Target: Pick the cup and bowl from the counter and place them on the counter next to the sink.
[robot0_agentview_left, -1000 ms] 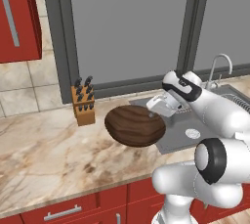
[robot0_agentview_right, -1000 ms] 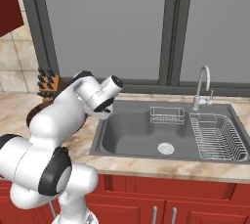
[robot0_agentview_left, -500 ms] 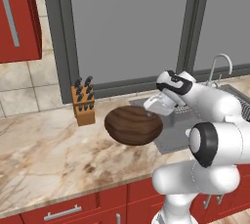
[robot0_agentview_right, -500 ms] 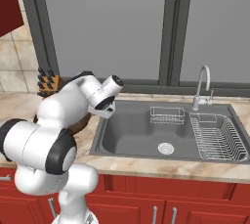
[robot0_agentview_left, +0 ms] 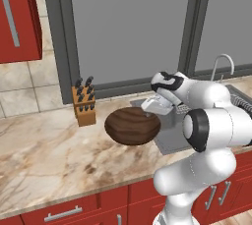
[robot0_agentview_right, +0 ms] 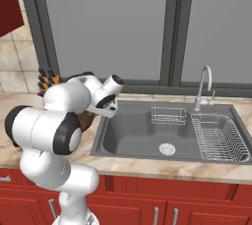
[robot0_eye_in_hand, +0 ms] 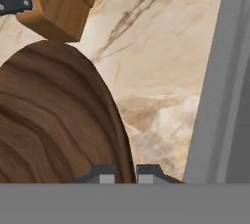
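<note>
Gripper (robot0_eye_in_hand: 123, 173) pinched nearly shut on the wooden bowl's (robot0_agentview_left: 132, 126) thin rim, just left of the sink (robot0_agentview_right: 167, 130): rigid, wide, likely to swing from an edge hold.

Dark-brown wood-grain bowl (robot0_agentview_left: 132, 126), tan marble counter (robot0_agentview_left: 44, 155) with brown veins, red cabinets (robot0_agentview_left: 74, 210), grey steel sink (robot0_agentview_right: 142, 135), chrome tap (robot0_agentview_right: 205, 87), light wooden knife block (robot0_agentview_left: 84, 105) with black handles, beige wall tiles (robot0_agentview_left: 24, 85)

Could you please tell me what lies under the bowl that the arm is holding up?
Under the bowl shows tan counter, its rim pinched by the pincer. The patch straight beneath it is covered.
</note>
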